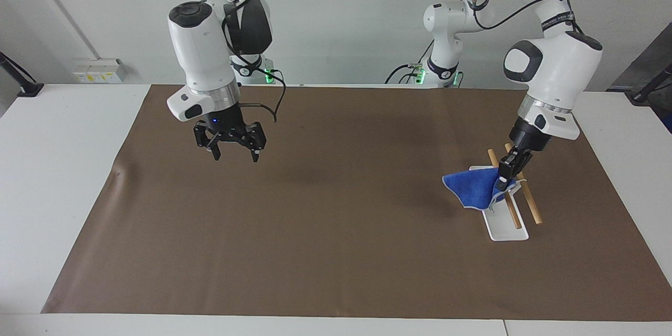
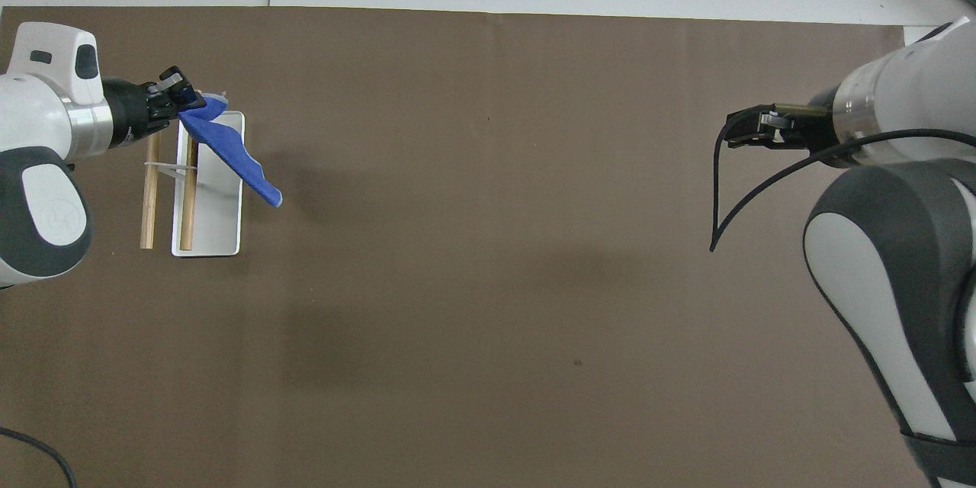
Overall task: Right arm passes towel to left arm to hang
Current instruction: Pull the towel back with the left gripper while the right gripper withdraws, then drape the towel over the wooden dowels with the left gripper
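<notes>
My left gripper [image 1: 503,182] is shut on one corner of the bright-blue towel [image 1: 472,192] and holds it low over the rack [image 1: 506,231], a white base with two wooden rods [image 1: 529,205]. The cloth hangs slantwise from the fingers on the rack's side toward the table's middle. I cannot tell whether it touches the rack. In the overhead view the towel [image 2: 236,164] trails from the left gripper [image 2: 180,95] across the rack's base [image 2: 219,225]. My right gripper [image 1: 234,155] hangs open and empty above the mat toward the right arm's end.
A brown mat [image 1: 336,252] covers most of the white table [image 1: 58,168]. A thin black cable [image 2: 720,191] loops from the right wrist. The right arm's bulky elbow [image 2: 884,282] fills the corner of the overhead view.
</notes>
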You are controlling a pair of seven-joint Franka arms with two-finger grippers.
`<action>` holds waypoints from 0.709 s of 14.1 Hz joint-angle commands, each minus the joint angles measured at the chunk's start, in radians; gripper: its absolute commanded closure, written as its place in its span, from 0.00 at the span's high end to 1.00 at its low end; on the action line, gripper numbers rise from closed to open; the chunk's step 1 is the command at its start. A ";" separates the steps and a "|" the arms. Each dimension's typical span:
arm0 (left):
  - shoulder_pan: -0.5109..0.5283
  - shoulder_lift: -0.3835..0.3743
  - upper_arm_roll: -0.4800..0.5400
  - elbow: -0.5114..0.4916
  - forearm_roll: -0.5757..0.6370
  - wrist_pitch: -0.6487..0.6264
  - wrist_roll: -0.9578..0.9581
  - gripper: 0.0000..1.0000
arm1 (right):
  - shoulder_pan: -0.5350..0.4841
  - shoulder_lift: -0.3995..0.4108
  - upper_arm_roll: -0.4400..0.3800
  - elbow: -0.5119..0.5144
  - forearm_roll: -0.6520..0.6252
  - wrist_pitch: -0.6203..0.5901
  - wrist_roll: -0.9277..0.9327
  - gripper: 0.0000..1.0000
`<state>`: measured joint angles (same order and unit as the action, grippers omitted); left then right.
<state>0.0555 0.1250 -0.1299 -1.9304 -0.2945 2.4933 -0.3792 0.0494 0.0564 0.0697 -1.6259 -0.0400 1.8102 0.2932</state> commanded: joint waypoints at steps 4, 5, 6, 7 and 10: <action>0.069 0.025 -0.007 0.063 0.015 -0.034 0.138 0.00 | -0.011 -0.072 -0.102 0.047 -0.001 -0.187 -0.156 1.00; 0.084 0.031 -0.007 0.088 0.015 -0.063 0.158 0.00 | -0.013 -0.072 -0.122 0.082 -0.001 -0.224 -0.190 1.00; 0.093 0.034 -0.007 0.099 0.015 -0.088 0.187 0.00 | -0.013 -0.072 -0.128 0.089 -0.003 -0.235 -0.204 1.00; 0.099 0.035 -0.005 0.097 0.015 -0.094 0.215 0.00 | -0.013 -0.073 -0.130 0.081 -0.001 -0.238 -0.204 1.00; 0.127 0.033 -0.005 0.093 0.015 -0.091 0.227 0.00 | -0.011 -0.079 -0.117 0.075 -0.001 -0.253 -0.194 1.00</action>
<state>0.1602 0.1413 -0.1283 -1.8637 -0.2945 2.4244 -0.1716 0.0458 -0.0228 -0.0616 -1.5566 -0.0400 1.5834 0.1092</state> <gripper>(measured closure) 0.978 0.000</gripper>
